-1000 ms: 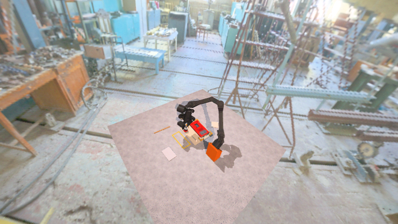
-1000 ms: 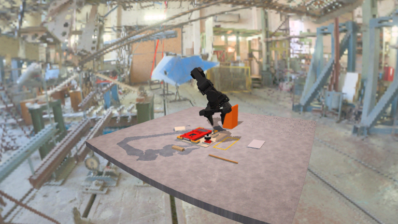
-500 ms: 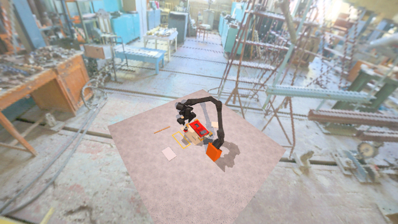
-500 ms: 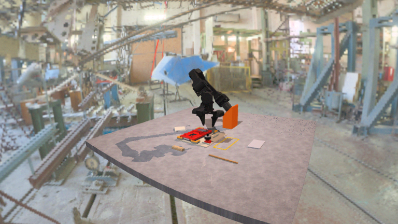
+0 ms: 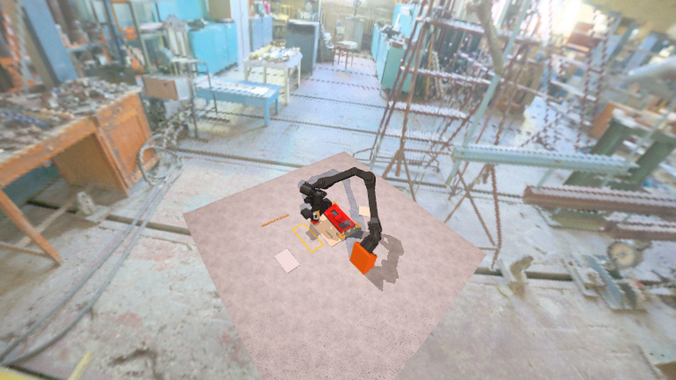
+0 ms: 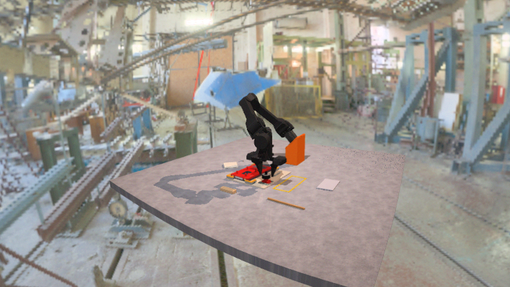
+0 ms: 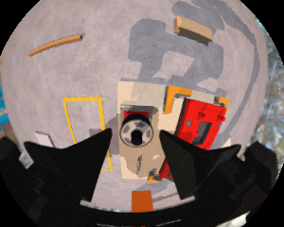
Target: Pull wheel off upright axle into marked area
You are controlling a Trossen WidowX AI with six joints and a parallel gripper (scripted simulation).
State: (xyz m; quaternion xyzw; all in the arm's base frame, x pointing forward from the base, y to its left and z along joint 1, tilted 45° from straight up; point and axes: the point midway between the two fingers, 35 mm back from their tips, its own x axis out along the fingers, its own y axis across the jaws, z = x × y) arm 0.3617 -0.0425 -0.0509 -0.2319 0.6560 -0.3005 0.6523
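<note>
No readable writing; open jaws straddle the wheel [image 7: 137, 132].

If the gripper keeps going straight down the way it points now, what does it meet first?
Most likely the wheel on its axle: in the wrist view it sits between the open gripper fingertips, directly ahead. How much height remains above it is unclear.
</note>
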